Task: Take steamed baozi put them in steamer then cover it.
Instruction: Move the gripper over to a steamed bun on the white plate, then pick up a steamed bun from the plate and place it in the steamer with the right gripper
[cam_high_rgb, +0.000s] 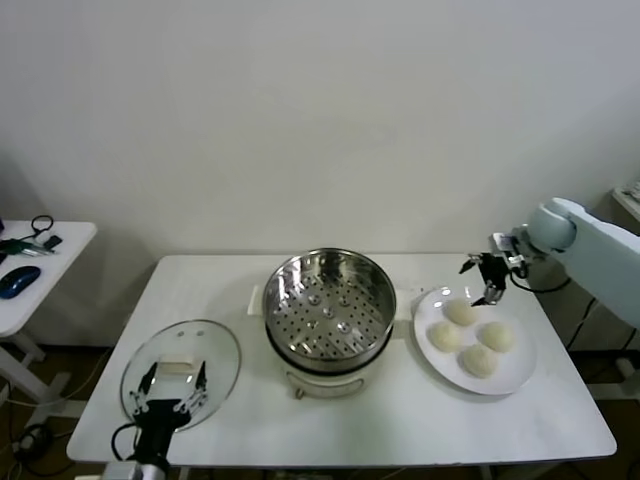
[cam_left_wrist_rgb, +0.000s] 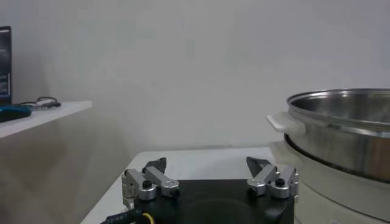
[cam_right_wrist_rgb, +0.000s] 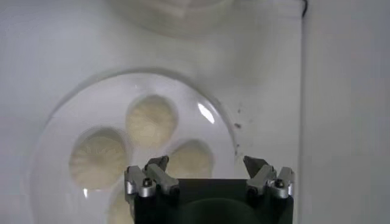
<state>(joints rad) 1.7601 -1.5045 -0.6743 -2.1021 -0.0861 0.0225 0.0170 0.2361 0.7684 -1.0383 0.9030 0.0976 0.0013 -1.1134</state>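
Note:
Several cream-white baozi (cam_high_rgb: 460, 312) lie on a white plate (cam_high_rgb: 520, 375) at the right. The steel steamer (cam_high_rgb: 328, 310) stands empty in the middle on its cream pot base. The glass cover (cam_high_rgb: 215, 350) lies flat on the table at the left. My right gripper (cam_high_rgb: 482, 280) is open and empty, hovering over the plate's far edge above the nearest bun. In the right wrist view the buns (cam_right_wrist_rgb: 151, 120) lie below the open gripper (cam_right_wrist_rgb: 207, 163). My left gripper (cam_high_rgb: 172, 383) is open and empty, high over the cover's near side. In the left wrist view it (cam_left_wrist_rgb: 207, 163) faces past the steamer (cam_left_wrist_rgb: 341, 122).
A small white side table (cam_high_rgb: 40, 270) with a blue mouse (cam_high_rgb: 18, 281) and cables stands at the far left. The wall runs close behind the table. The table's front edge is close below the plate and the cover.

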